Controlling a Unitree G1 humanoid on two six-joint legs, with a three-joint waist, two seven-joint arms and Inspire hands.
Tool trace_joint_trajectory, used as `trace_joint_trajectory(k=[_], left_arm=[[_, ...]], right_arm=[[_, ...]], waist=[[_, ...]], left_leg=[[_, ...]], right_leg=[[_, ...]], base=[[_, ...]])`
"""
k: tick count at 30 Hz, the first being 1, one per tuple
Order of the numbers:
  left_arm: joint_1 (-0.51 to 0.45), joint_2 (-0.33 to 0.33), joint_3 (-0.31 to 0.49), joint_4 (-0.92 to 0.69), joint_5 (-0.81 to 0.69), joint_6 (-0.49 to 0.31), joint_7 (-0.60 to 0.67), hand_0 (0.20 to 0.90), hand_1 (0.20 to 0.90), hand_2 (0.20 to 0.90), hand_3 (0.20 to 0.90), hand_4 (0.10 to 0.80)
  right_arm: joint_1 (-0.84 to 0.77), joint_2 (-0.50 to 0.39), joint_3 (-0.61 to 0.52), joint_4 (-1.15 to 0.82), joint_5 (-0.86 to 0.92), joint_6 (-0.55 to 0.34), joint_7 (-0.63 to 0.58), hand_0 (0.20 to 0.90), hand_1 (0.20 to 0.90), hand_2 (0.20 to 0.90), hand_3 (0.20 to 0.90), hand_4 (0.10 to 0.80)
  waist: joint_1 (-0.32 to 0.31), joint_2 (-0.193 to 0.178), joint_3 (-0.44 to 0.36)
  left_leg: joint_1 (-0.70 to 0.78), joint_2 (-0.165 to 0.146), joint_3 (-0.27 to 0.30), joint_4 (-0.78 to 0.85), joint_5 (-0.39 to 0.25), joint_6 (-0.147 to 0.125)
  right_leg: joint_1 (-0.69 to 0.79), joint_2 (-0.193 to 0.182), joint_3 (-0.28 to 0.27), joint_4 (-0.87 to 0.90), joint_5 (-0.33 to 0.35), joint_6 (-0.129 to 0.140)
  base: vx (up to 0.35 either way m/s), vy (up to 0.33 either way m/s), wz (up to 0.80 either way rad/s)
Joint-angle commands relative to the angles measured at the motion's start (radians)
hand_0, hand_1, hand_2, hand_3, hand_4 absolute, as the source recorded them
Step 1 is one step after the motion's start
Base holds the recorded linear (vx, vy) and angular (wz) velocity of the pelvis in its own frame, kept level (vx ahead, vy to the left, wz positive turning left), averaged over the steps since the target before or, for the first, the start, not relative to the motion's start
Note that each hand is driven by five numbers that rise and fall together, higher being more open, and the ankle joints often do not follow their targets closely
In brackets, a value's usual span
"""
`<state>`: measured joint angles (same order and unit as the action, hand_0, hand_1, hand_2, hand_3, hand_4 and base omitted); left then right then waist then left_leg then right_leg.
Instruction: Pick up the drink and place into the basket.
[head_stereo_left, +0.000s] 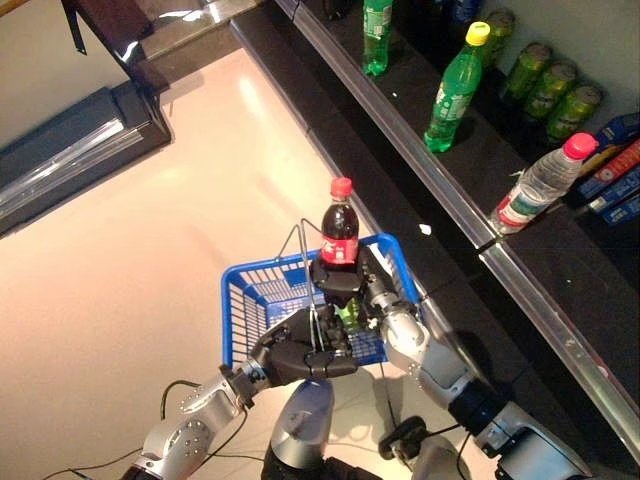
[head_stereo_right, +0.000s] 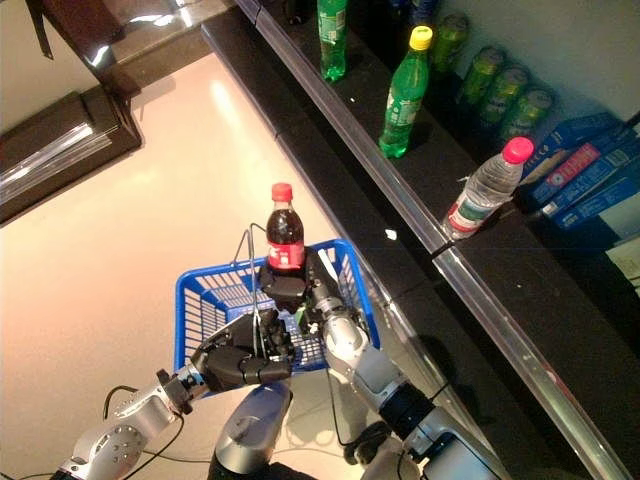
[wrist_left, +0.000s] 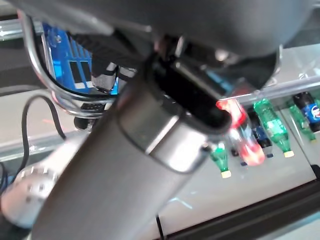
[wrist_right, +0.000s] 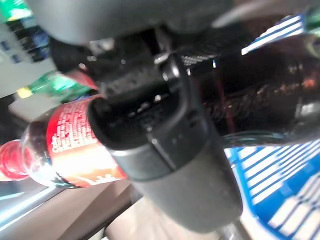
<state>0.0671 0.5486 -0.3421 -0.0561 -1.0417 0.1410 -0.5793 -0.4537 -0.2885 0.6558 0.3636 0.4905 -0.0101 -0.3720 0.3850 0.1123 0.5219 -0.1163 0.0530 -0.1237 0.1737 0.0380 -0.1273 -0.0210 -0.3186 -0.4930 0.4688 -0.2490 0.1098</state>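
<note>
A dark cola bottle (head_stereo_left: 340, 228) with a red cap and red label stands upright in my right hand (head_stereo_left: 345, 283), whose fingers are curled round its lower part. The bottle is over the blue basket (head_stereo_left: 250, 290), near its right side. In the right wrist view the bottle (wrist_right: 65, 145) shows past the thumb (wrist_right: 165, 165), with blue basket mesh (wrist_right: 280, 175) beneath. My left hand (head_stereo_left: 300, 355) is shut on the basket's thin wire handles (head_stereo_left: 308, 270) and holds the basket up in front of me. A green drink (head_stereo_left: 349, 313) lies inside the basket.
A dark shelf (head_stereo_left: 470, 215) with a metal front rail runs along the right. On it stand green bottles (head_stereo_left: 455, 88), green cans (head_stereo_left: 550, 90), a clear water bottle with a pink cap (head_stereo_left: 545, 183) and blue boxes (head_stereo_left: 615, 165). A dark counter (head_stereo_left: 90, 140) stands at the far left.
</note>
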Motion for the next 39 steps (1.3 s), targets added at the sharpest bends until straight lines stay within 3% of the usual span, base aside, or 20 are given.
trace_joint_trajectory(k=[1, 14, 18, 22, 29, 35, 39], left_arm=[[-0.067, -0.046, 0.003, -0.329, -0.164, -0.099, -0.208, 0.3, 0.3, 0.3, 0.2, 0.1], [-0.093, -0.072, -0.011, -0.347, -0.17, -0.063, -0.262, 0.3, 0.3, 0.3, 0.2, 0.1], [-0.105, -0.082, -0.028, -0.352, -0.149, 0.021, -0.263, 0.3, 0.3, 0.3, 0.2, 0.1], [-0.115, -0.053, -0.043, -0.352, -0.133, 0.014, -0.278, 0.3, 0.3, 0.3, 0.2, 0.1], [-0.141, -0.029, -0.036, -0.358, -0.141, 0.014, -0.253, 0.3, 0.3, 0.3, 0.2, 0.1], [-0.162, -0.026, -0.04, -0.368, -0.121, 0.039, -0.24, 0.3, 0.3, 0.3, 0.2, 0.1], [-0.174, -0.034, -0.056, -0.381, -0.1, 0.046, -0.229, 0.3, 0.3, 0.3, 0.2, 0.1]], right_arm=[[-0.073, 0.12, -0.012, 0.054, 0.001, -0.102, -0.025, 0.3, 0.3, 0.3, 0.2, 0.1], [-0.059, 0.18, -0.057, 0.325, 0.084, -0.128, 0.029, 0.3, 0.3, 0.3, 0.2, 0.1], [-0.084, 0.19, -0.042, 0.354, 0.088, -0.071, 0.102, 0.3, 0.3, 0.3, 0.2, 0.1], [-0.112, 0.169, -0.008, 0.367, 0.062, 0.007, 0.192, 0.3, 0.3, 0.3, 0.2, 0.1], [-0.152, 0.132, 0.058, 0.484, -0.159, 0.197, 0.307, 0.3, 0.3, 0.3, 0.2, 0.1], [-0.226, 0.119, 0.124, 0.636, -0.535, 0.232, 0.344, 0.3, 0.3, 0.3, 0.2, 0.1], [-0.273, 0.129, 0.135, 0.69, -0.644, 0.272, 0.364, 0.3, 0.3, 0.3, 0.2, 0.1]], waist=[[0.011, -0.01, -0.142], [0.02, 0.004, -0.088], [0.019, 0.001, -0.071], [0.021, -0.005, -0.062], [0.038, -0.029, -0.056], [0.062, -0.04, -0.043], [0.073, -0.044, -0.033]], left_leg=[[-0.124, -0.047, -0.03, 0.107, 0.02, 0.009], [-0.142, -0.058, -0.038, 0.091, 0.014, 0.023], [-0.146, -0.059, -0.036, 0.091, 0.016, 0.026], [-0.148, -0.058, -0.03, 0.088, 0.021, 0.029], [-0.155, -0.056, -0.026, 0.079, 0.024, 0.037], [-0.168, -0.06, -0.032, 0.081, 0.023, 0.047], [-0.174, -0.061, -0.035, 0.079, 0.024, 0.051]], right_leg=[[0.088, 0.046, 0.007, -0.201, 0.161, -0.034], [0.049, 0.048, 0.011, -0.202, 0.176, -0.033], [0.036, 0.047, 0.016, -0.198, 0.182, -0.032], [0.028, 0.046, 0.022, -0.2, 0.189, -0.028], [0.024, 0.049, 0.019, -0.211, 0.196, -0.023], [0.014, 0.044, 0.014, -0.202, 0.2, -0.019], [0.006, 0.041, 0.013, -0.198, 0.205, -0.015]], base=[[-0.036, -0.027, 0.07], [-0.047, -0.025, 0.05], [-0.009, -0.018, 0.0], [-0.002, -0.027, 0.0], [0.011, -0.033, 0.01], [0.013, -0.048, 0.02], [0.017, -0.045, 0.04]])
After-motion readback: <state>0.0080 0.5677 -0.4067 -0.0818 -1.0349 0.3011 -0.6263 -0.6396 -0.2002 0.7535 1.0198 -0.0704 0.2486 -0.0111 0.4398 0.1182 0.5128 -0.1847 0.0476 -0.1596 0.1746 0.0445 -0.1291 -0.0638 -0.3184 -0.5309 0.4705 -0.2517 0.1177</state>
